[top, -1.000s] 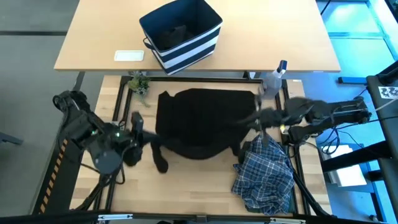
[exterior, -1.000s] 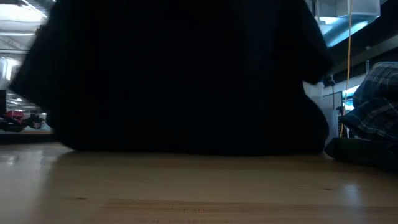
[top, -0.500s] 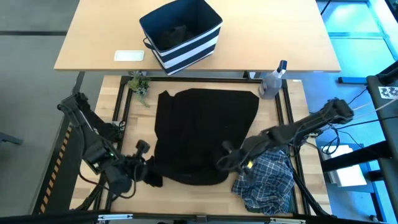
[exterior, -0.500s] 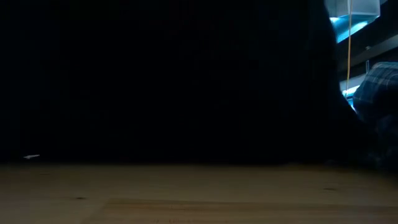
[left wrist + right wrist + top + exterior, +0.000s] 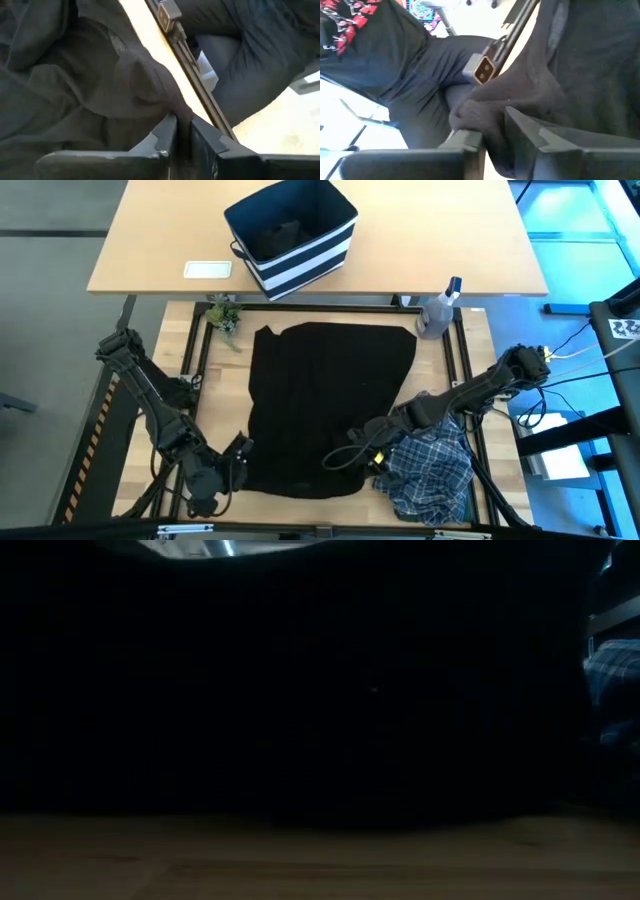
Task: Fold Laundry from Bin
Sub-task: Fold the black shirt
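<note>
Both end effectors, left (image 5: 238, 456) and right (image 5: 343, 459), pinch the soft, flat black garment's (image 5: 330, 395) hem.

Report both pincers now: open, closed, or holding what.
Left pincer: fingers close together, pinching the black garment at its near left corner.
Right pincer: slightly parted, black cloth between the fingers at the near edge.

Overhead, table-level and both close wrist cameras all share the black garment (image 5: 320, 400).

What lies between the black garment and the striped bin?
In the high view, bare wood and a dark frame bar separate the black garment from the bin.
</note>
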Tool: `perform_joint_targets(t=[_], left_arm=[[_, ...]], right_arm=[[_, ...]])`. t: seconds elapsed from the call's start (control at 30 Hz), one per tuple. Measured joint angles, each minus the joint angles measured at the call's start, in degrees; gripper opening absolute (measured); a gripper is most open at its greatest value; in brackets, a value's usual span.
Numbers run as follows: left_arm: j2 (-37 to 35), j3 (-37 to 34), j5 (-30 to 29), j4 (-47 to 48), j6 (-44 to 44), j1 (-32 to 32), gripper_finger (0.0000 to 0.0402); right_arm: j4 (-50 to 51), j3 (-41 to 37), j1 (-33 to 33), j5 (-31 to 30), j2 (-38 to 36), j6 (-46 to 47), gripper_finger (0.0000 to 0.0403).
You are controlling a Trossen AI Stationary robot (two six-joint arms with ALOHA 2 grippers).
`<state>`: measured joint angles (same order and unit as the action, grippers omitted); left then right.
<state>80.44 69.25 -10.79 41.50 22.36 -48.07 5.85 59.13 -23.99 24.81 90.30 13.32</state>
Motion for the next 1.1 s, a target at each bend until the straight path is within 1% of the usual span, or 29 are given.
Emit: perform_joint_targets(t=[0.1,0.27,0.33,0.43,0.6,0.77,0.97,1.03,1.07,1.1], left_arm=[[0.0,0.0,0.1,-1.1,1.4,0.0,0.0054],[0.0,0.8,3.9,-2.2,1.5,0.1,0.0075],[0.0,1.3,3.8,-2.2,1.5,0.1,0.0080],[0.0,2.0,1.6,-0.7,1.2,0.1,0.0083],[0.0,2.0,-3.5,4.8,1.6,0.8,0.0084],[0.0,2.0,-9.0,10.0,4.6,1.7,0.0084],[0.0,-0.6,-11.6,10.3,4.3,3.7,0.0084],[0.0,-2.4,-13.0,10.3,4.2,4.8,0.0084],[0.0,-3.5,-13.9,10.2,4.1,5.4,0.0084],[0.0,-4.6,-15.0,10.2,4.1,5.9,0.0084]], right_arm=[[0.3,0.1,0.0,0.7,0.0,0.0,0.0098],[3.2,2.9,0.0,1.4,0.0,-0.1,0.0147],[5.3,4.4,0.0,1.4,0.0,-0.3,0.0160],[8.0,6.5,0.0,1.4,0.0,-1.6,0.0175],[13.4,8.8,0.0,1.3,-0.1,-1.7,0.0182],[19.0,9.2,-0.8,1.3,-0.1,1.5,0.0182],[20.1,9.2,-0.8,-0.2,-0.1,1.3,0.0182],[20.1,9.2,-0.8,-2.3,-0.1,-0.6,0.0182],[20.1,9.2,-0.7,-5.1,-0.1,-1.8,0.0182],[20.1,9.2,-0.6,-9.2,-0.1,-2.7,0.0182]])
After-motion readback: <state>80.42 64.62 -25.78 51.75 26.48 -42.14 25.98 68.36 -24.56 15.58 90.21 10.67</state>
